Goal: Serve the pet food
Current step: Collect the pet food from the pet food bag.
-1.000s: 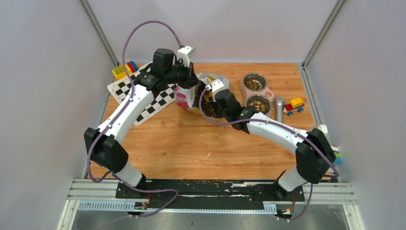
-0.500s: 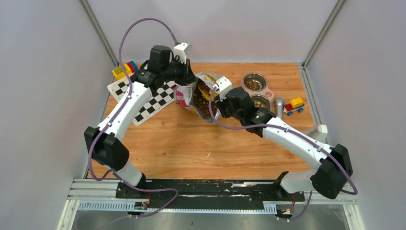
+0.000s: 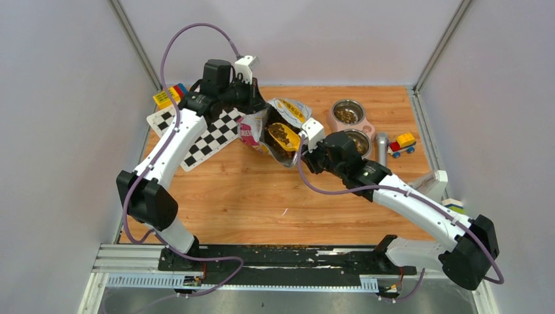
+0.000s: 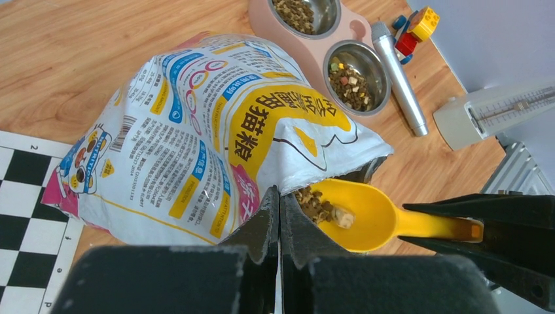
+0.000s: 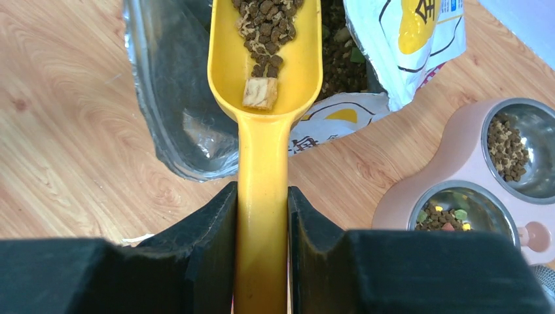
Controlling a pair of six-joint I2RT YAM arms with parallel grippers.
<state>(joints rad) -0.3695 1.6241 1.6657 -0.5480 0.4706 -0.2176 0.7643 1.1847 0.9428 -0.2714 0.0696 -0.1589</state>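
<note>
My right gripper [image 5: 262,196] is shut on the handle of a yellow scoop [image 5: 262,98]. The scoop holds a small heap of brown pet food [image 5: 265,23] and one pale cube. Its bowl hovers at the mouth of the open cartoon-cat bag [image 4: 196,131], with more kibble showing inside the bag. My left gripper [image 4: 279,191] is shut on the bag's top edge and holds the mouth open. From above, the scoop [image 3: 286,137] sits between the left gripper [image 3: 256,108] and the right gripper [image 3: 306,145].
A pink double bowl stand [image 3: 332,124] to the right of the bag has kibble in both steel bowls. Beside it lie a silver cylinder [image 3: 381,149] and a toy truck [image 3: 402,142]. A checkerboard [image 3: 196,131] and toy bricks [image 3: 169,95] are at the left.
The right arm has lifted the scoop to the mouth of the bag, now loaded with kibble. The left gripper keeps its hold on the bag and has barely moved.
</note>
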